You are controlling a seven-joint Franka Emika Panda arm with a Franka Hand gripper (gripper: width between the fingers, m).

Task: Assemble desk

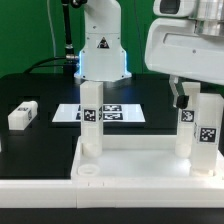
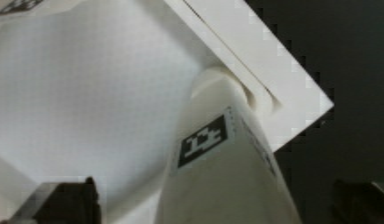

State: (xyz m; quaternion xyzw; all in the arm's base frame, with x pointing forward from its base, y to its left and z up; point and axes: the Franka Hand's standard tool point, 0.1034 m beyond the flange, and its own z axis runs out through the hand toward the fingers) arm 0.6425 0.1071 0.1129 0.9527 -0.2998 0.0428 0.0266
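Ext cam low, facing robot base (image 1: 100, 50), wrist cam close-up, shared: desk leg (image 2: 215, 185)

1. The desk top (image 1: 130, 163) is smooth white plastic, a bit shiny.
2. The standing legs (image 1: 91, 135) are the same smooth white plastic.
3. Their tags (image 1: 90, 114) are matt black-and-white print.
4. The table (image 1: 40, 150) is black and matt.
5. The marker board (image 1: 113, 105) looks thin and matt, like paper.
6. The robot arm (image 1: 100, 45) is glossy white.

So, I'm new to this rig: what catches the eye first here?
The big white desk top in the foreground, with an upright leg toward the exterior view's left and two more legs at its right, by the gripper. A loose leg lies on the table, far left in that view.
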